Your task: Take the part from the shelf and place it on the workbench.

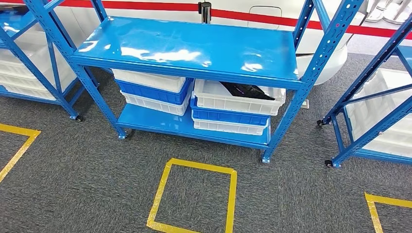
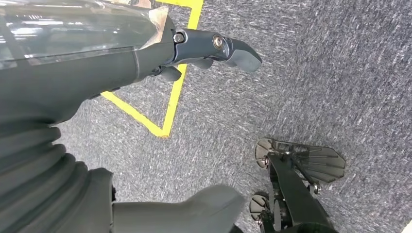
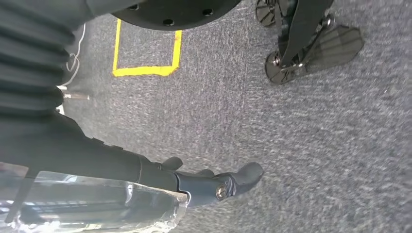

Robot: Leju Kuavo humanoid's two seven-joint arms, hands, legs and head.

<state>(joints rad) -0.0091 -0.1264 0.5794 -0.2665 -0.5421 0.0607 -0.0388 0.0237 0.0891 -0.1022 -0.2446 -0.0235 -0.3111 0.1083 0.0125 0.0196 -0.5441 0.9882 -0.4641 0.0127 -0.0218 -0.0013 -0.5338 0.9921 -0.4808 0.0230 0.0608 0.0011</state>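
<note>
Head view half-hides the dark part (image 1: 248, 91) in a white bin (image 1: 233, 101) (both hands loose, empty).

You see a glossy blue shelf (image 1: 194, 48) holding white and blue bins (image 1: 233, 104) under its top board, a black part (image 1: 248, 91) inside one; before it, yellow tape (image 1: 194, 199) squares mark speckled grey carpet (image 1: 291, 194).

Grey carpet (image 1: 87, 194) carries a yellow tape square (image 1: 193, 199) just in front of the middle blue rack. More yellow tape (image 1: 17, 145) lies left of that square and another piece (image 1: 384, 208) to its right. Behind the rack runs a red barrier belt strung from a post.
</note>
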